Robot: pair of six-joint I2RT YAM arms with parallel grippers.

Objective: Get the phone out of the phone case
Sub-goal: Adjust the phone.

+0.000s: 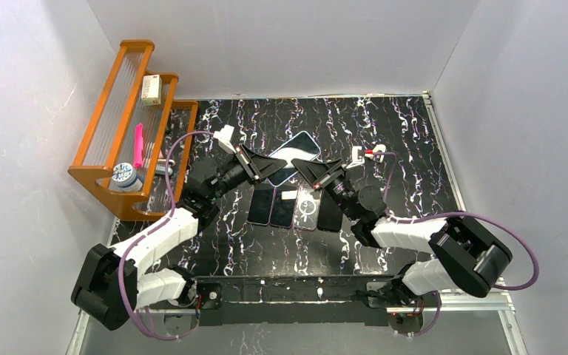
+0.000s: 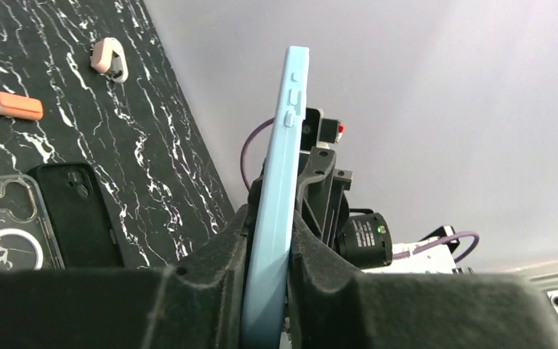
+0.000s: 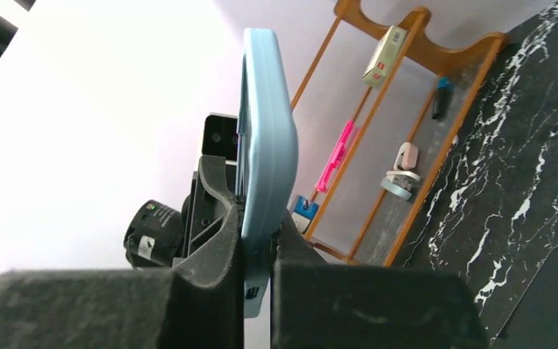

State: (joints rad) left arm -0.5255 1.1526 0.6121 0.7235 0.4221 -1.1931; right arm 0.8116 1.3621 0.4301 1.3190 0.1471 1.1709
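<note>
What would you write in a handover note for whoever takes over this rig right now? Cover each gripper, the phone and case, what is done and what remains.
Left gripper: jaws shut on the light blue phone case, at one end.
Right gripper: jaws shut on the same case, opposite end.
Case held off the table between both arms; phone appears still inside.
Done: case lifted, gripped by both.
Left: work the phone out of the case.

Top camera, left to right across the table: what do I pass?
Orange rack → left gripper → cased phone → right gripper → small white-and-pink object.
</note>
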